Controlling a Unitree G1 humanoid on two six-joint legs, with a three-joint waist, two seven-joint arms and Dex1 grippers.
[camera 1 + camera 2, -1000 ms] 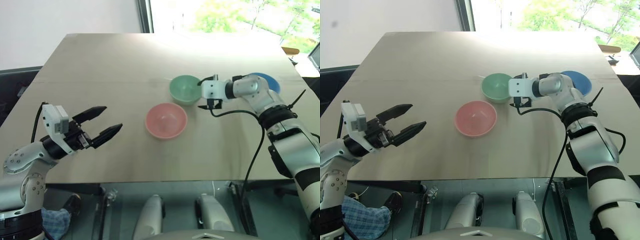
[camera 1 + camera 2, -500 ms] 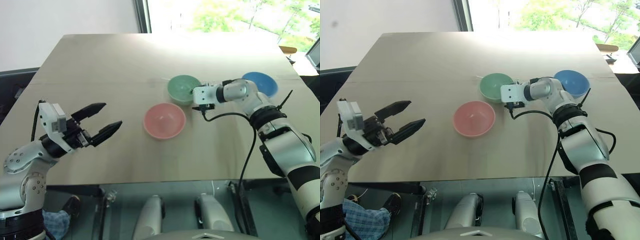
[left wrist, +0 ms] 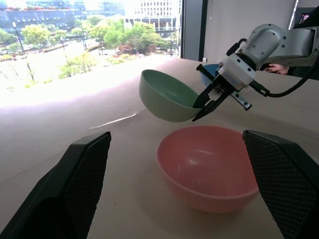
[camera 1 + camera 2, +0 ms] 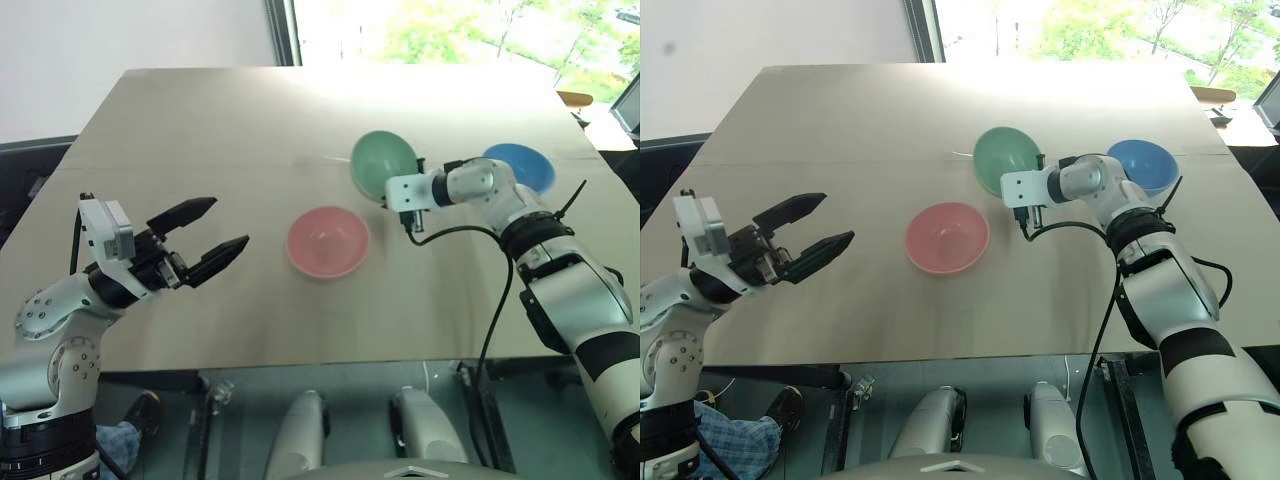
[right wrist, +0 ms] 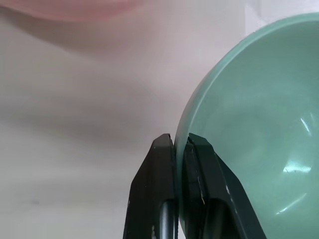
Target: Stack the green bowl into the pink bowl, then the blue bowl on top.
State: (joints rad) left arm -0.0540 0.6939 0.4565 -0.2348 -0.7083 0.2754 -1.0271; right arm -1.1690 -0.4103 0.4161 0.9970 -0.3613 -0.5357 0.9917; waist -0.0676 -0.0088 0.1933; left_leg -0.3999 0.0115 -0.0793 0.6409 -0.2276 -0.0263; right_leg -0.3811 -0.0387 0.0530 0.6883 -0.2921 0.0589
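Right wrist view cuts off green bowl (image 5: 249, 124), rim pinched between fingers (image 5: 162, 169)

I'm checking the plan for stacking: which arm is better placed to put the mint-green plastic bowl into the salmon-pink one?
The right. Its gripper is already shut on the rim of the mint-green plastic bowl, tilted just beyond the salmon-pink plastic bowl. The left gripper is open, holds nothing and is farther from both.

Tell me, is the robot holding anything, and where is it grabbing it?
The right gripper pinches the green bowl by its rim. The left gripper holds nothing.
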